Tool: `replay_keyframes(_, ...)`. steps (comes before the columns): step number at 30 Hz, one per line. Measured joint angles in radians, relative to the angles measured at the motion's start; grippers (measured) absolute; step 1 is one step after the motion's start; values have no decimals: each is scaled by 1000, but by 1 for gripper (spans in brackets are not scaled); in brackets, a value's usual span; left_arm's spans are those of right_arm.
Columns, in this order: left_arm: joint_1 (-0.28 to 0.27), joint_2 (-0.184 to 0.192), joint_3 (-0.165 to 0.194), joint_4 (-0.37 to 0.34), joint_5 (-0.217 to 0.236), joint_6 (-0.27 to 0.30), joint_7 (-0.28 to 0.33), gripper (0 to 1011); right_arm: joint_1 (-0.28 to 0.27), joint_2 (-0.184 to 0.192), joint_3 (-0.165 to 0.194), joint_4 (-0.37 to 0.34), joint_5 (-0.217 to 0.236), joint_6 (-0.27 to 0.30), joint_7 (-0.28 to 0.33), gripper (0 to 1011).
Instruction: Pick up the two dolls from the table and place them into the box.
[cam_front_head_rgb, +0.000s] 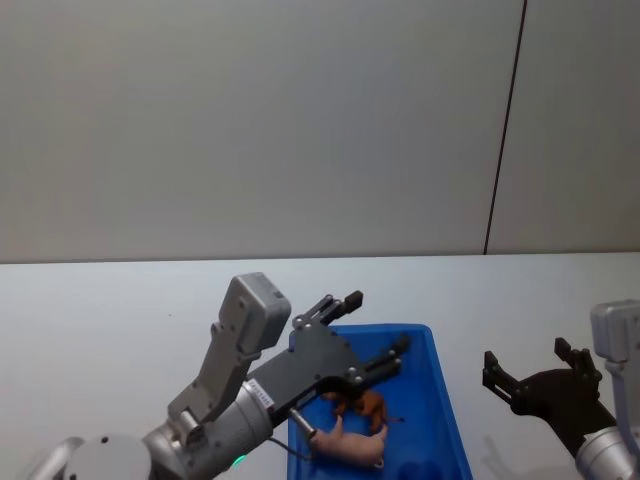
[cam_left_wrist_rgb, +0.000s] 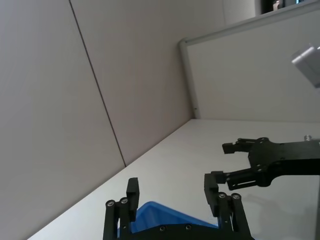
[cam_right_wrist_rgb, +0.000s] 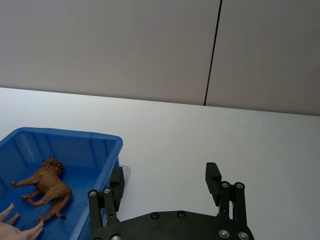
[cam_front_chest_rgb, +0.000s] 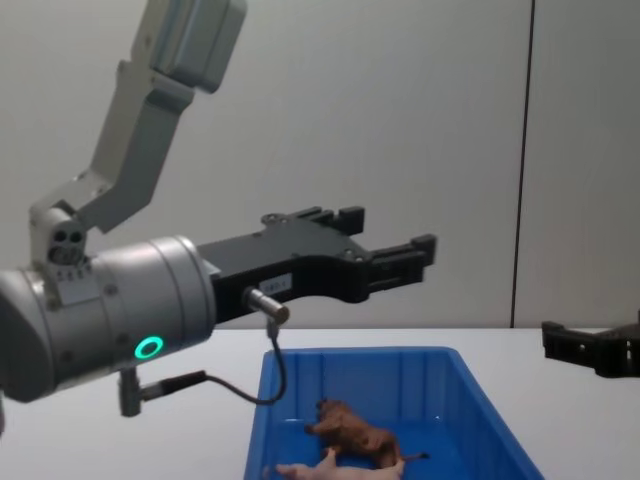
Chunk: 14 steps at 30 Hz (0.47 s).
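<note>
A white tabletop (cam_front_head_rgb: 120, 310) met a plain grey wall (cam_front_head_rgb: 250, 120). The left gripper (cam_front_head_rgb: 375, 330) hung above the blue box (cam_front_head_rgb: 440, 400), jaws wide and empty. The right gripper (cam_front_head_rgb: 528, 372) hovered beside the box, jaws wide too. Inside lay the brown lion doll (cam_right_wrist_rgb: 47, 187) and the pink doll (cam_front_head_rgb: 350, 447), touching; the right wrist view showed the lion lying on its side.

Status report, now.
Left gripper open, empty, above the box. Right gripper open, empty, beside it. Brown doll and pink doll inside. Nothing obstructing.
</note>
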Motion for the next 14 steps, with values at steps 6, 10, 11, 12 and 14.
replay_keyframes(6,-19,-15,5,19,-2,-9,-35,963,0,0,0,0,0,0,0,1001)
replay_keyframes(10,-27,-22,7,27,-3,-13,-50,1001,0,0,0,0,0,0,0,1001)
replay_keyframes(11,-30,-24,7,29,-3,-14,-55,1001,0,0,0,0,0,0,0,1001)
replay_keyframes(12,-31,-25,8,31,-3,-15,-57,1001,0,0,0,0,0,0,0,1001)
replay_keyframes(14,-35,-28,8,34,-3,-16,-62,1001,0,0,0,0,0,0,0,1001)
